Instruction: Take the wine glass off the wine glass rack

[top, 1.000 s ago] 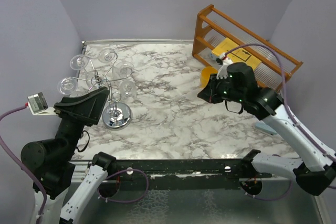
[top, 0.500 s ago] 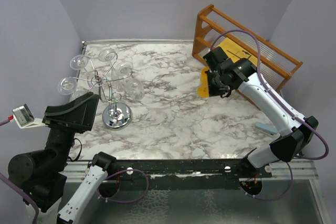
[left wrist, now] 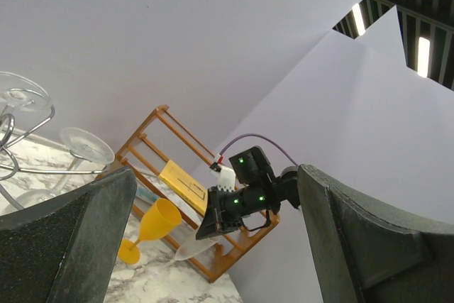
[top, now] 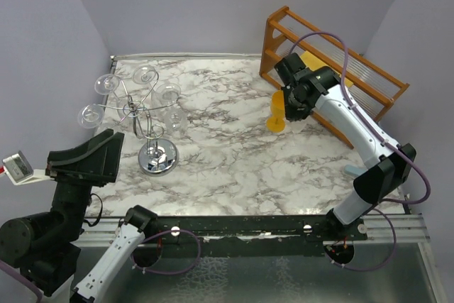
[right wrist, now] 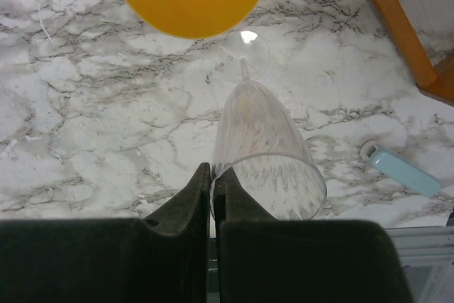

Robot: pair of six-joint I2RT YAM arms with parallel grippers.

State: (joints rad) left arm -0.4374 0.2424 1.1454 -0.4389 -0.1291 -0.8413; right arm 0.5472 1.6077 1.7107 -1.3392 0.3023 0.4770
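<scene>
**Held glass relative to rack and claws.** The right gripper [right wrist: 213, 172] is fully closed, its two fingers pinching the rim wall of a clear wine glass [right wrist: 264, 140]. This glass is off the wine glass rack [top: 157, 156] and well apart from it: the rack stands at the left of the overhead view, while the glass sits at the upper right, just beside a yellow goblet [top: 277, 113] and near the wooden shelf [top: 333, 54].

In the right wrist view the glass's long axis runs from the pinched rim at lower centre up the frame, through the stem to the foot, which ends close under the goblet. The left wrist view shows the glass tilted. Whether its foot touches the marble tabletop [top: 227, 154] cannot be told.

The left gripper [top: 89, 157] is spread wide and holds nothing. It sits at the lower left, below the rack, and is the nearer claw to the hanging glasses [top: 168, 94]. The coming move probably depends on standing the held glass upright beside the goblet.
</scene>
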